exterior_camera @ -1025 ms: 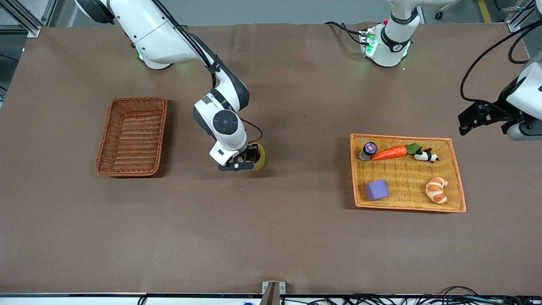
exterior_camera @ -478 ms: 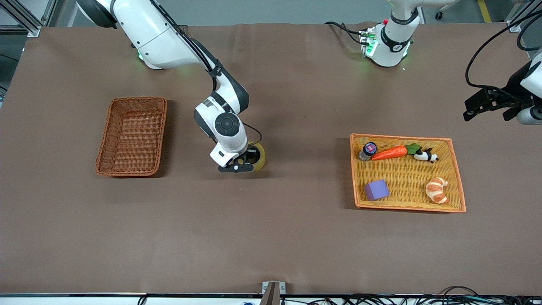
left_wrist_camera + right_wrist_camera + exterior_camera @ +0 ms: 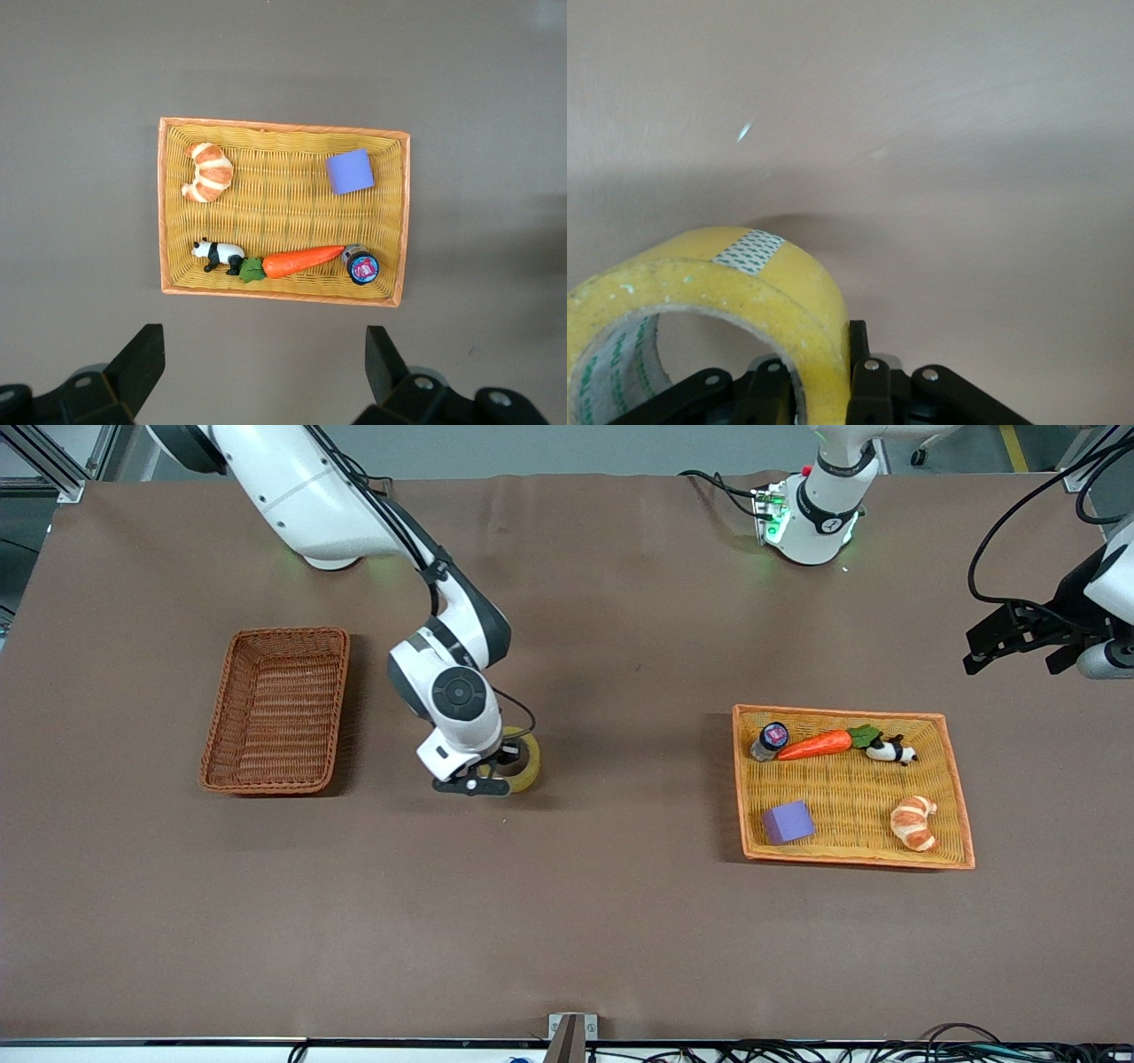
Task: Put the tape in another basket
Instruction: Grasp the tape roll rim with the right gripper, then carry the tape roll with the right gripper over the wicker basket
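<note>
In the front view, the right hand [image 3: 485, 776] is left of the middle of the frame, closed on the tape [image 3: 523, 760], a yellowish ring held above the brown table [image 3: 567, 921]. The empty reddish-brown basket [image 3: 276, 708] is at the left. The left hand [image 3: 1010, 638] waits at the right edge.

In the left wrist view, the left hand [image 3: 262, 381] is wide open at the bottom, above an orange tray [image 3: 283, 292].

In the right wrist view, the tape [image 3: 700, 292] fills the lower left; green print is on its inner core and on a small white patch, but I cannot read it.
</note>
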### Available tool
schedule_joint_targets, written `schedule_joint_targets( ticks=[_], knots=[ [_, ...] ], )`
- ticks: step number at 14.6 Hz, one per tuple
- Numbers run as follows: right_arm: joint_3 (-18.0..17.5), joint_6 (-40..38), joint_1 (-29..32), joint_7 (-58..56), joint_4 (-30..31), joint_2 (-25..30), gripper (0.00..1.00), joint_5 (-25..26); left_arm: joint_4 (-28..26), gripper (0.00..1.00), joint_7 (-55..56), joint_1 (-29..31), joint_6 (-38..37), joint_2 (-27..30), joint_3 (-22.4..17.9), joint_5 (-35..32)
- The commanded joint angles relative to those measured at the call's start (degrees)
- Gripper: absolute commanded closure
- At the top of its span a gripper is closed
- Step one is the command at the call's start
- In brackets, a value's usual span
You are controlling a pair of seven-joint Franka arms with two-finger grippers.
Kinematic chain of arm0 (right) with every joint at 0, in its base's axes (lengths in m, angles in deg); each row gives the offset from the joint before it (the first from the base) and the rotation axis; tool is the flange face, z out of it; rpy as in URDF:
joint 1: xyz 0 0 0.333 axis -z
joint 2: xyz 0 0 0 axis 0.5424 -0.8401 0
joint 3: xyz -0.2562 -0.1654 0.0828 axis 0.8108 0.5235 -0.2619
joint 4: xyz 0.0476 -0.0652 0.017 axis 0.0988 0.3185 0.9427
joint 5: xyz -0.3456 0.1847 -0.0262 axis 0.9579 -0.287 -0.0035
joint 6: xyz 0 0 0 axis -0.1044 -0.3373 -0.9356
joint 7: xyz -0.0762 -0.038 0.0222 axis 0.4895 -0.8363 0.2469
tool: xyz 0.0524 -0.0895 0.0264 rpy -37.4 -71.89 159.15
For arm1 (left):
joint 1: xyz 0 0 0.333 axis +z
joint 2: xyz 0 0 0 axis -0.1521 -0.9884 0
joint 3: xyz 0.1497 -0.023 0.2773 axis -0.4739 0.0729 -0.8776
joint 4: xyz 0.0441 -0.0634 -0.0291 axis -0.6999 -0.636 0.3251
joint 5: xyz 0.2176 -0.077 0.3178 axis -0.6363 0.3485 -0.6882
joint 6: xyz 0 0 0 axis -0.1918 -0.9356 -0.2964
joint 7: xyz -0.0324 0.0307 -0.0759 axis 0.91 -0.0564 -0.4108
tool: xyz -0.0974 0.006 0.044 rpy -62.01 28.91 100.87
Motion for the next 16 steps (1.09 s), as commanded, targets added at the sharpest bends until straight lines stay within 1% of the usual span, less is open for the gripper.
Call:
schedule_joint_targets(
  ticks=[1,3,5,6,8,9,10,11,12,14,16],
  knots=[
    [-1.1,-8.8,5.1,-2.7,2.5,10.8,1.00,0.4,-0.9,0.00,0.2,0.9,1.2,1.0,0.5,1.2],
    [-1.0,-16.0,9.6,-9.8,3.0,16.1,1.00,-0.1,-0.9,0.00,0.2,0.8,1.4,0.9,0.6,1.2],
    [0.0,-20.6,13.6,-16.8,3.5,19.9,1.00,-1.4,-0.9,0.00,0.2,0.9,1.6,1.0,0.7,1.3],
    [1.6,-22.3,15.2,-21.4,3.9,21.9,1.00,-1.6,-0.9,0.00,0.2,0.8,1.6,1.0,0.7,1.3],
    [8.4,-24.4,15.3,-31.7,4.2,23.9,1.00,-1.9,-0.9,0.00,0.2,0.8,1.6,1.0,0.7,1.3],
    [11.0,-24.8,15.3,-36.4,4.9,24.7,1.00,-2.7,-0.9,0.00,0.2,0.8,1.5,0.9,0.7,1.3],
    [14.9,-24.5,15.3,-41.3,6.2,25.5,1.00,-4.6,-0.9,0.00,0.2,0.8,1.6,0.7,0.7,1.3],
    [17.7,-24.4,15.2,-45.1,7.3,26.1,1.00,-5.6,-1.0,0.00,0.2,0.6,1.6,0.4,0.7,1.2],
    [19.5,-24.1,15.2,-48.1,8.8,26.5,1.00,-5.7,-1.0,0.00,0.2,0.5,1.6,0.3,0.7,1.2],
    [23.5,-20.7,15.2,-53.5,13.8,28.5,1.00,-5.7,-1.0,0.00,0.2,0.3,1.6,0.2,0.7,1.2],
    [27.5,-13.0,15.2,-59.1,21.8,31.2,1.00,-5.7,-1.0,0.00,0.0,0.3,1.4,0.3,0.8,1.2]
  ],
)
